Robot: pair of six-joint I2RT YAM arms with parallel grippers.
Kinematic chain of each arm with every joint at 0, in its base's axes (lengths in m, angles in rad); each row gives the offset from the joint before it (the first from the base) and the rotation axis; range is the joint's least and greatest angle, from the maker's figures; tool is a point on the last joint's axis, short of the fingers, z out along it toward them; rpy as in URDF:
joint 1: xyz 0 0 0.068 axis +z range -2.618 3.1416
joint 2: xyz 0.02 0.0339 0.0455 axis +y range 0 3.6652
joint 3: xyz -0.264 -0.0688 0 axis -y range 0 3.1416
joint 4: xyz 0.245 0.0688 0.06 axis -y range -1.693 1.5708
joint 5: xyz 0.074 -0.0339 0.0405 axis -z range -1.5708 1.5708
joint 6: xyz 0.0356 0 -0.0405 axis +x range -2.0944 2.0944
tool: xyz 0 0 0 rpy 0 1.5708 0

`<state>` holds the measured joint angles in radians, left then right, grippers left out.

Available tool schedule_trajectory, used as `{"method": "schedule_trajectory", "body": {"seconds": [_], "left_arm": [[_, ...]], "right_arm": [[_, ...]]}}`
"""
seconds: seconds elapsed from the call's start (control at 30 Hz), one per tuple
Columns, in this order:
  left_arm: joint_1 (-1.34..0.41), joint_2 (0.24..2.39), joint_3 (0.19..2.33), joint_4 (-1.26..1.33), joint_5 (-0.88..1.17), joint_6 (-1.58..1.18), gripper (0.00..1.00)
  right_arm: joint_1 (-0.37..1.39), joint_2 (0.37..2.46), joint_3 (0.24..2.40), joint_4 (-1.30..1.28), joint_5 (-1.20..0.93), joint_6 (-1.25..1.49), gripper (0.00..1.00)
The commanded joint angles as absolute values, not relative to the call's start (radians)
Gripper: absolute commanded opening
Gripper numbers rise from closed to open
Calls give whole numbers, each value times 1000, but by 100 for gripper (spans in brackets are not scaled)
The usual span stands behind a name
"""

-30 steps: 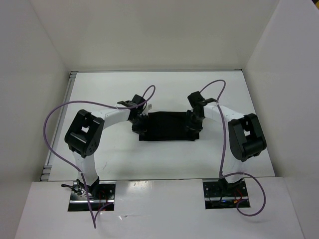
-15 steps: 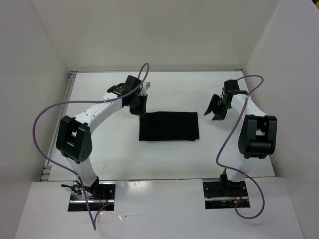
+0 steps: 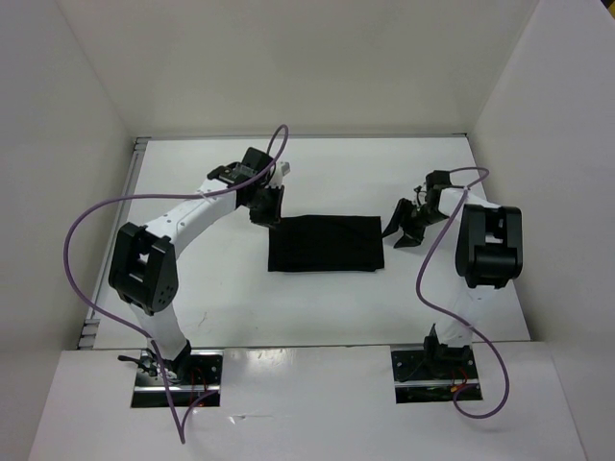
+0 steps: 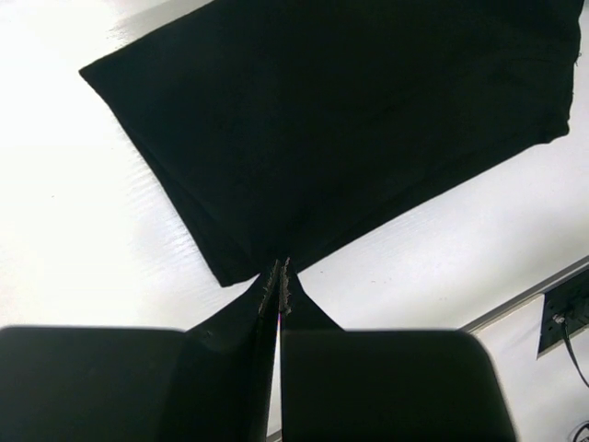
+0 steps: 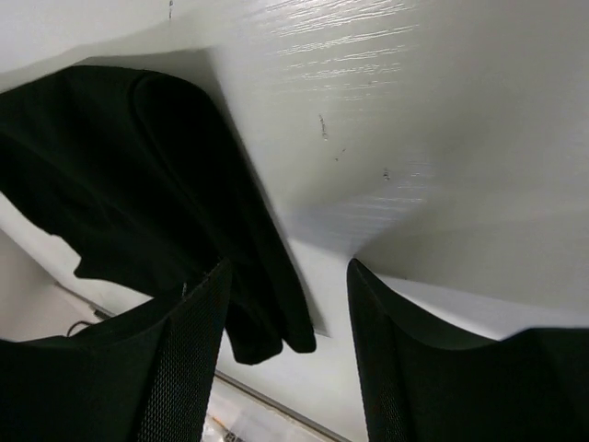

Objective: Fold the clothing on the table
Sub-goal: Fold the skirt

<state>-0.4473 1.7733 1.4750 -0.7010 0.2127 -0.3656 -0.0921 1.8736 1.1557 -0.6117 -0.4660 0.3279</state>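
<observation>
Resting flat on the desk [image 3: 346,173], the clothing [image 3: 325,244] forms a neat rectangle; left fingers [image 4: 244,318] pressed together, empty, well above its far-left corner; right fingers [image 5: 189,341] spread wide, just beside its right edge. Next fold: grip matching corners, lift evenly.

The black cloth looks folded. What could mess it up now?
The left gripper is shut well above a corner of the clothing. If a thread is caught, pulling away might drag the fold open. The right gripper hangs open beside the other edge, so a low sweep could catch the stacked layers there.
</observation>
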Motion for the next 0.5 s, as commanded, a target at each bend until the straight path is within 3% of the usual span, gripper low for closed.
{"method": "schedule_trajectory", "body": {"seconds": [0.0,0.13,0.23,0.37,0.47], "left_arm": [[-448,1778,1459,-677,248,-368,6],[-448,1789,1450,-667,258,-377,6],[-459,1819,1460,-657,268,-377,6],[-477,1891,1517,-647,291,-350,6],[-477,1954,1598,-658,342,-330,6]], "right_arm": [[-80,1896,1154,-561,-535,305,59],[-58,1916,1144,-551,-554,305,59],[-38,1948,1144,-551,-568,305,52],[-11,1966,1144,-551,-586,305,29],[9,1967,1134,-551,-598,296,7]]}}
